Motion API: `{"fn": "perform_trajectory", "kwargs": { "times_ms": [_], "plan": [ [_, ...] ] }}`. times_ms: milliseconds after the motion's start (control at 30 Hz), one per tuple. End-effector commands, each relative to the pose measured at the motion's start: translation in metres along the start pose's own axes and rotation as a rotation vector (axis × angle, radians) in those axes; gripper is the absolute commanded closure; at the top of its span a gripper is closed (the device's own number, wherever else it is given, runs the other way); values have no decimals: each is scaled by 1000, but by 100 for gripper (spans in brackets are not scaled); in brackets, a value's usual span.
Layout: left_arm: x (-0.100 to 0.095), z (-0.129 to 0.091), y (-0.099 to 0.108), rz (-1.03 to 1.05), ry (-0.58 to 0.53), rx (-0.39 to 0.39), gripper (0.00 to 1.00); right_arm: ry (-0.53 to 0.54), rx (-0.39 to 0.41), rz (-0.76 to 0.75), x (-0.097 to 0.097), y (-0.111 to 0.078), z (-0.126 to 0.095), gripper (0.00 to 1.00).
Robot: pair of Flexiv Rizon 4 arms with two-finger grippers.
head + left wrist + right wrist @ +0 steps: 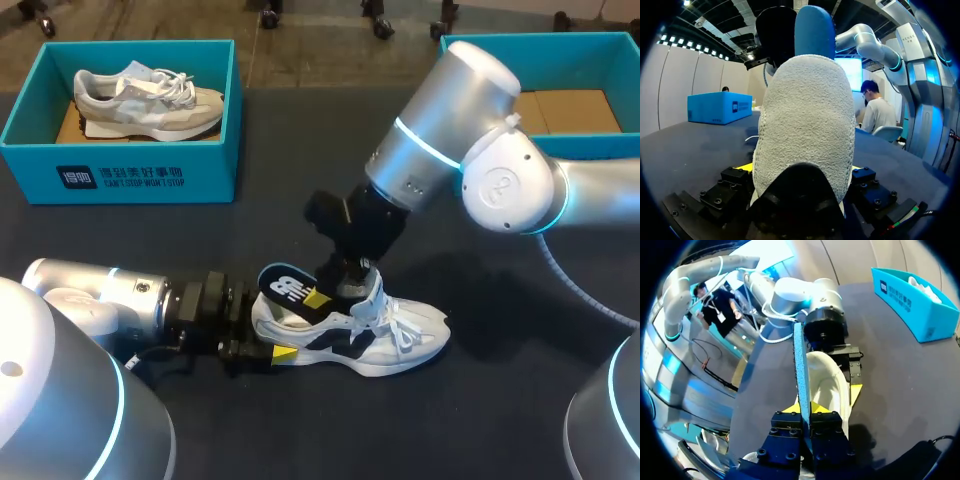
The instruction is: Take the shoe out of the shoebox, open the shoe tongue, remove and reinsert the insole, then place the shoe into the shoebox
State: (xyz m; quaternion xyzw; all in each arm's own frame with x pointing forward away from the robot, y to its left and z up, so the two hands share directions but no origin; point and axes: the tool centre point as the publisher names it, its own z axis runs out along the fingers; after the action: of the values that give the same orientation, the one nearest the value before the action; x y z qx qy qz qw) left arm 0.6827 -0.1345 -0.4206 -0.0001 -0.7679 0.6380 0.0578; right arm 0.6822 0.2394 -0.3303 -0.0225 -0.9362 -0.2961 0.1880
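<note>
Already out of the box and resting on its sole near the middle of the table [480, 430]: the white sneaker [385, 335]. Clamped at the heel from both sides by the left gripper [298, 325]. Pinched tight in the right gripper [345, 283], just above the shoe's opening: the blue insole [285, 290], heel end raised, front end apparently down inside the shoe. Judging by that: unboxing done, tongue opened enough, insole removal about midway. Left to do: drawing the insole fully clear, sliding it back in, then returning the sneaker to the empty teal shoebox at the far right, behind the right arm.
</note>
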Motion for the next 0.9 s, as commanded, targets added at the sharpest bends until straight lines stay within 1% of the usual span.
{"fn": "perform_trajectory", "kwargs": {
  "times_ms": [33, 133, 167, 200, 300, 400, 433, 567, 733, 900],
  "plan": [
    [0, 1, 2, 0, -2, 0, 100, 26, 35, -19, -9, 18, 5, 100],
    [0, 1, 2, 0, -2, 0, 100, 38, 38, -28, -12, 19, 7, 100],
    [0, 1, 2, 0, -2, 0, 100, 40, 35, -27, -12, 18, 7, 93],
    [0, 1, 2, 0, -2, 0, 100, 42, 30, -22, -13, 15, 7, 81],
    [0, 1, 2, 0, -2, 0, 100, 50, 15, -19, -11, 12, 9, 72],
    [0, 1, 2, 0, -2, 0, 100, 65, 13, -16, -9, 10, 9, 67],
    [0, 1, 2, 0, -2, 0, 100, 69, 14, -11, -8, 9, 9, 64],
    [0, 1, 2, 0, -2, 0, 100, 68, 10, 22, -4, 4, 6, 62],
    [0, 1, 2, 0, -2, 0, 100, 45, -16, 48, 0, 0, 5, 67],
    [0, 1, 2, 0, -2, 0, 100, 38, -37, 62, 1, -1, 7, 67]
  ]
}}
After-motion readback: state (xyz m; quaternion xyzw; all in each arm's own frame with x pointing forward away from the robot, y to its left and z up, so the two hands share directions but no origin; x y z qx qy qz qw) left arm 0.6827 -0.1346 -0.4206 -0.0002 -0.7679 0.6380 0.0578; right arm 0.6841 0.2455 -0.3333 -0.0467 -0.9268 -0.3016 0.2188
